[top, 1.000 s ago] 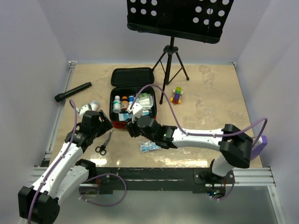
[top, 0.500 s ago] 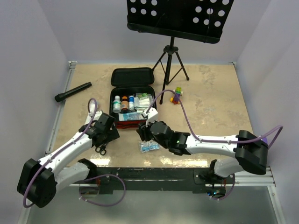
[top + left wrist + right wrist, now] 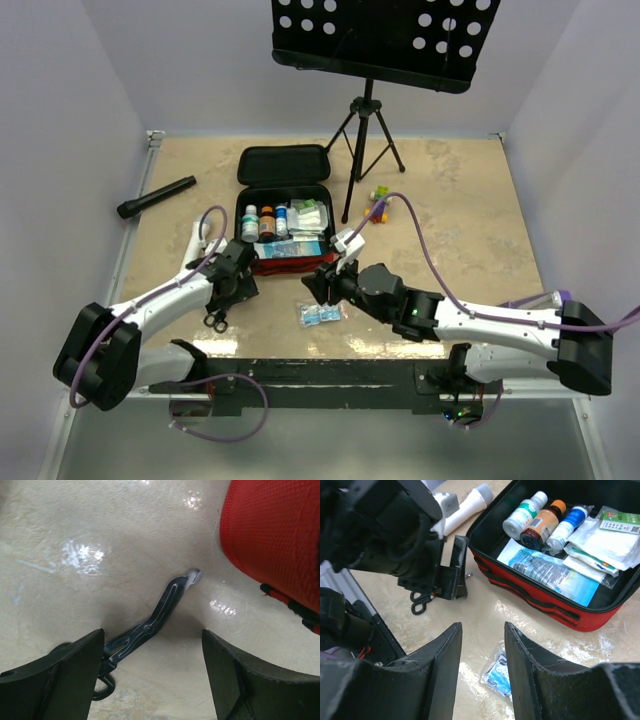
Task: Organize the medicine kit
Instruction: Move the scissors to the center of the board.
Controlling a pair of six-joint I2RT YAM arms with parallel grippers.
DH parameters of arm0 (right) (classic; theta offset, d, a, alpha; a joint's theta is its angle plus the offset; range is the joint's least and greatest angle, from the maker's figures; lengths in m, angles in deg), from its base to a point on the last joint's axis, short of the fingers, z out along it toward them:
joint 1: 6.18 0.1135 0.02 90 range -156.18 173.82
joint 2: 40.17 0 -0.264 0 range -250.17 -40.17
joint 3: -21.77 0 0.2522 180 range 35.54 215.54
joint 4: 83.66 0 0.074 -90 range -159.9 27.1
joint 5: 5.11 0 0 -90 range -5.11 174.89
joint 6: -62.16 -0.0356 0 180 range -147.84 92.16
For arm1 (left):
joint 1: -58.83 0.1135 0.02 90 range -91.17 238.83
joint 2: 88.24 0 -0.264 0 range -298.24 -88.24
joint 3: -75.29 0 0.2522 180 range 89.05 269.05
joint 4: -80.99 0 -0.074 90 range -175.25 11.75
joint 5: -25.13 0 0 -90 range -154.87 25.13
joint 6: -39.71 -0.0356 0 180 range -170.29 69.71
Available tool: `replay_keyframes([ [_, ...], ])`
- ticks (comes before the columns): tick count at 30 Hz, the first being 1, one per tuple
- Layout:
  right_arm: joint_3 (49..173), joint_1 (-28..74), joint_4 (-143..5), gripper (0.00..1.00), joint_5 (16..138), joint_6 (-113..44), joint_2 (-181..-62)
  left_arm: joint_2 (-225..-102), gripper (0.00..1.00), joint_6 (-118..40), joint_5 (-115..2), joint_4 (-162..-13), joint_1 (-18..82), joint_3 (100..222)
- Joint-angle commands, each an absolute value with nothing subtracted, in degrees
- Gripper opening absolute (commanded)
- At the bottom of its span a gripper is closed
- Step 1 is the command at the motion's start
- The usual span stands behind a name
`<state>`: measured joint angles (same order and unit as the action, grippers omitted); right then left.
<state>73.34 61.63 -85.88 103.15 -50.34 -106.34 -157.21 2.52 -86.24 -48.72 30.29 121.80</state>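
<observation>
scissors (image 3: 159, 611) between spread left gripper (image 3: 152, 645) fingers (image 3: 65, 675)

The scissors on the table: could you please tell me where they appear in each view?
Top external: scissors lower left, handles showing by the left gripper.
Left wrist: centre, between the open jaws.
Right wrist: left side, handle loops under the left gripper.
Shared landmark: the red case.

Landmark: medicine kit (image 3: 280, 267), mid tabletop (image 3: 460, 220), lid (image 3: 283, 165) lying behind it. Inside: bottles (image 3: 265, 220) rear-L, packets (image 3: 308, 215) rear-R, flat pouch (image 3: 288, 248) along front. scissors (image 3: 222, 305) just off front-L corner. loose packet (image 3: 320, 314) in front. flashlight (image 3: 157, 197) well L. toy blocks (image 3: 374, 212) R; tripod (image 3: 366, 140) behind-R.
</observation>
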Motion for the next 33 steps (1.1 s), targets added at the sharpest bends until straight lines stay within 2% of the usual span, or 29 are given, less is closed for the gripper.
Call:
replay_keyframes([
  [1,72.0,61.8,-85.5,0.44,102.6,-50.5,-101.8,-160.5,0.81,0.9,-83.5,-54.7,30.2,121.3],
  [4,71.7,61.8,-84.7,0.44,103.2,-50.4,-100.2,-162.2,0.73,0.9,-79.7,-57.6,30.1,119.5],
  [16,71.2,61.8,-84.1,0.44,104.0,-51.4,-101.1,-155.7,0.43,-1.7,-73.7,-61.4,29.3,116.4],
  [18,71.3,61.8,-84.0,0.44,104.0,-51.7,-101.4,-154.4,0.45,-2.0,-75.1,-60.1,29.1,117.0],
  [22,71.6,61.8,-84.2,0.44,103.4,-52.1,-101.5,-151.8,0.65,-0.8,-79.9,-56.7,29.2,117.4],
  [26,71.9,61.8,-84.2,0.44,102.8,-52.4,-102.1,-155.0,0.75,0.1,-81.2,-56.2,29.1,118.4],
  [29,72.0,61.8,-84.0,0.44,102.4,-52.8,-102.0,-158.6,0.75,-0.9,-81.7,-57.6,29.1,118.8],
  [33,71.9,61.8,-83.4,0.44,102.5,-53.3,-101.0,-161.8,0.60,-2.5,-78.1,-61.1,28.2,118.5],
])
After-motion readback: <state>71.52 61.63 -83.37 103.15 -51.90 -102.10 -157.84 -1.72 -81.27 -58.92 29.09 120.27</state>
